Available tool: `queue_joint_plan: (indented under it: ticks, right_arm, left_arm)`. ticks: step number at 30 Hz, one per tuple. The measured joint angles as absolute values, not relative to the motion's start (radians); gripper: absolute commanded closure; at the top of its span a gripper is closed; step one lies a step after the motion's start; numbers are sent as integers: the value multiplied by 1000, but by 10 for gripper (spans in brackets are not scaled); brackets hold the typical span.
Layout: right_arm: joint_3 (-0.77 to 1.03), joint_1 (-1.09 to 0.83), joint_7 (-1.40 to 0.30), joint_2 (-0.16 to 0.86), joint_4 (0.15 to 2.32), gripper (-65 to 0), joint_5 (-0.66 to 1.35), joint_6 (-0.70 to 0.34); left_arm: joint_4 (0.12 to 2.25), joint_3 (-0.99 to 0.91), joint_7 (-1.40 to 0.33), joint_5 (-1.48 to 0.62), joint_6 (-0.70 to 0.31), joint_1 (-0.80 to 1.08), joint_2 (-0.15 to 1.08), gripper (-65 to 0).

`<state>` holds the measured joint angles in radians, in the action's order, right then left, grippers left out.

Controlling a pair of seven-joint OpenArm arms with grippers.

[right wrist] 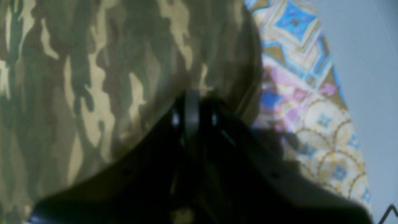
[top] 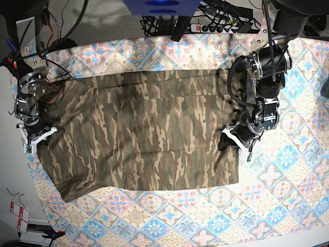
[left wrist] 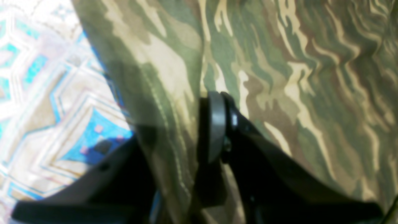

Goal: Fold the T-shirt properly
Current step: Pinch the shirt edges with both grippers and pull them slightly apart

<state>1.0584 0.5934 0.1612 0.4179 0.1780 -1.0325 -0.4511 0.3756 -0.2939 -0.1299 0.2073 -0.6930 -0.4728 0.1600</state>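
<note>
The T-shirt (top: 144, 134) lies spread across the patterned cloth (top: 288, 175) on the desk. The left gripper (left wrist: 203, 124) pinches a raised fold at its edge; the right gripper (right wrist: 192, 118) is pressed together on the opposite edge.

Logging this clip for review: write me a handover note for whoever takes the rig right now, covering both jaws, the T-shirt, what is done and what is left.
Left gripper: jaws shut on a pinched fold of the T-shirt, at its edge on the base view's right.
Right gripper: jaws shut on the shirt's edge on the base view's left.
T-shirt: spread wide across the patterned cloth, camouflage side up, some wrinkles, its far edge lying doubled over.
Done: both side edges grasped.
Left: the main folds are not yet made; probably lift both edges and carry them over together, then finish folding.
</note>
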Motion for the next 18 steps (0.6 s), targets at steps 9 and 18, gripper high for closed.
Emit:
queue_joint_plan:
  ticks: [9, 18]
  right_arm:
    - [1059, 597, 158, 410, 275, -42, -1033, -458]
    - [1067, 595, 155, 411, 368, -272, -1005, -455]
  left_arm:
    - [680, -291, -373, 262, -680, -389, 96, -82]
    - [1216, -284, -682, 305, -704, -139, 59, -83]
